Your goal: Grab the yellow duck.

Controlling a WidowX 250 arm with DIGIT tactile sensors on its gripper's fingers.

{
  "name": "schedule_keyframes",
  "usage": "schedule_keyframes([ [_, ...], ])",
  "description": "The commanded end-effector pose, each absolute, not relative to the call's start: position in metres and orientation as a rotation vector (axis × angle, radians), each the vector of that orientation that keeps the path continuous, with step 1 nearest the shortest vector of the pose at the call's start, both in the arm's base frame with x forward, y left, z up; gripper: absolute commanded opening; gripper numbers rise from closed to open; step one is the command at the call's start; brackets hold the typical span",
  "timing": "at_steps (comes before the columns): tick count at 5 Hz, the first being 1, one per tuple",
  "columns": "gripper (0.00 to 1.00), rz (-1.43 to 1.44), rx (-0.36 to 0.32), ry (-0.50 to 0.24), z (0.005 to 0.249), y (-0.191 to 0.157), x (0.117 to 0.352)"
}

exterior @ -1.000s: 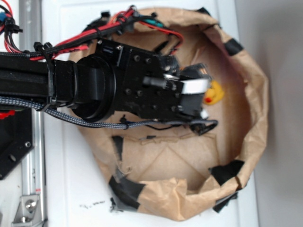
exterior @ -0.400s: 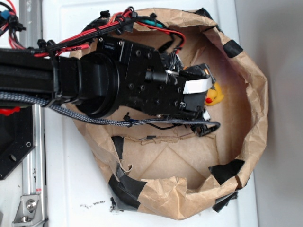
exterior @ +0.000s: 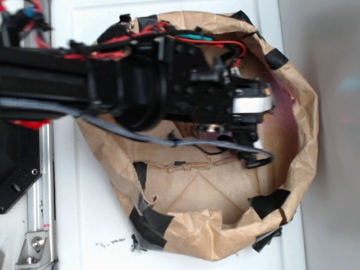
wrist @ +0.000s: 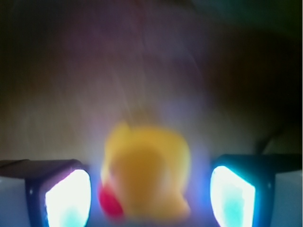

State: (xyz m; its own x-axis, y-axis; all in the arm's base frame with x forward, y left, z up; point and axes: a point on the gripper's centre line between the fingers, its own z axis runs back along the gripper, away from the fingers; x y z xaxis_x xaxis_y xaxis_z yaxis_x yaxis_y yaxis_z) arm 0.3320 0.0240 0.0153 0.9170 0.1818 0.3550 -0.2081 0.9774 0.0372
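In the wrist view the yellow duck, blurred, with its red beak at lower left, sits between my two bright fingertips. My gripper is open, with a gap on each side of the duck. In the exterior view the black arm and gripper reach from the left over the brown paper bag. The duck is hidden under the gripper there.
The paper bag's crumpled rim, patched with black tape, rings the work area on a white surface. A flat brown paper strip lies on the bag floor below the arm. Loose cables hang under the gripper.
The arm has moved right and down into the bag. The duck, visible beside the gripper tip earlier, is now covered by the gripper in the exterior view.
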Motion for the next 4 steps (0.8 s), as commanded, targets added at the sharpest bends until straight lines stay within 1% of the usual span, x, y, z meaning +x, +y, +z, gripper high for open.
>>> schedule_keyframes([
  [1, 0.0, 0.213, 0.101, -0.345, 0.017, 0.035, 0.331],
  [2, 0.0, 0.194, 0.057, -0.344, 0.051, 0.029, 0.325],
  [3, 0.0, 0.205, -0.001, -0.367, 0.096, 0.025, 0.315],
  [4, 0.0, 0.17, -0.005, -0.309, 0.14, 0.022, 0.301],
])
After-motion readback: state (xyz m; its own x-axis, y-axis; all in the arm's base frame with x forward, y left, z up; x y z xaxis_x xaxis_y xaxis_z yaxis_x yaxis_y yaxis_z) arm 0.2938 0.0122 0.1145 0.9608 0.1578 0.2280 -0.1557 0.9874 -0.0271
